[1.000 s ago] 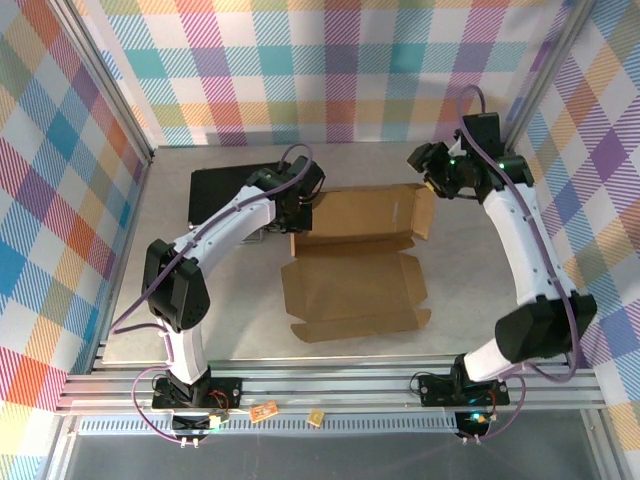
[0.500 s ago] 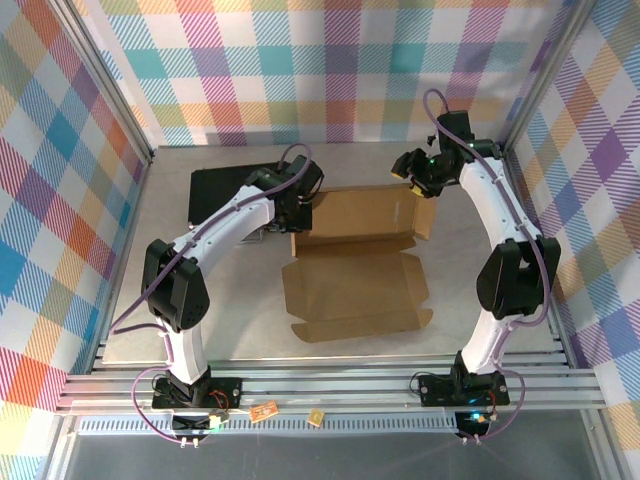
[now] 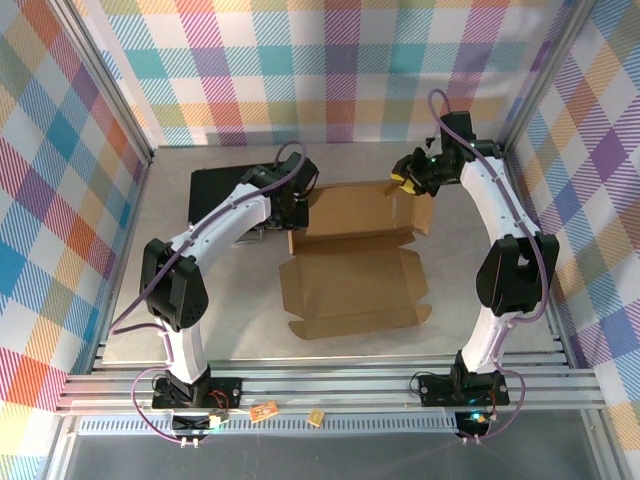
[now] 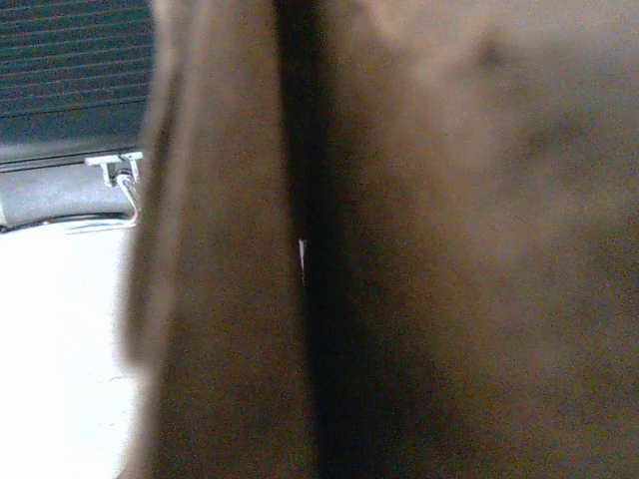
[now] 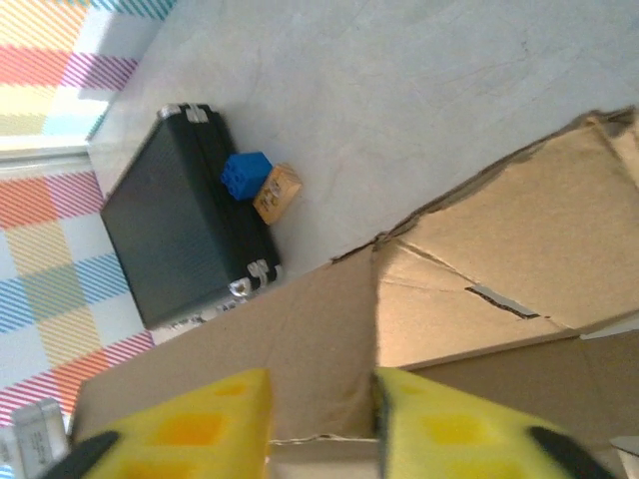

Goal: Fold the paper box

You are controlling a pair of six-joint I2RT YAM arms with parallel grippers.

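Brown corrugated cardboard marks your work piece. From the top external camera, the paper box (image 3: 355,285), a die-cut sheet with flaps and creases, lies near the middle of the grey table (image 3: 200,290). Its near panel lies flat. You cannot judge the tilt of its far panel from above. The left gripper (image 3: 290,210) sits at the far left corner of the sheet, and its fingers are hidden under the wrist. The right gripper (image 3: 403,182) sits at the far right corner, beside a side flap. A black rectangular case (image 3: 220,185) lies behind the left arm, partly covered by it.

From the left wrist camera you see blurred cardboard very close to the lens, with a dark crease running down it. The left gripper is almost closed, but you cannot tell whether it pinches cardboard. At the upper left, the ribbed case and a small metal latch (image 4: 115,165) are cut off by the cardboard.

From the right wrist camera, the yellow pads (image 5: 200,429) stand a narrow gap apart with cardboard showing between them. You cannot make out contact. Beyond the sheet lies the case, with a blue block (image 5: 247,177) and a tan block (image 5: 277,193) just beside it.
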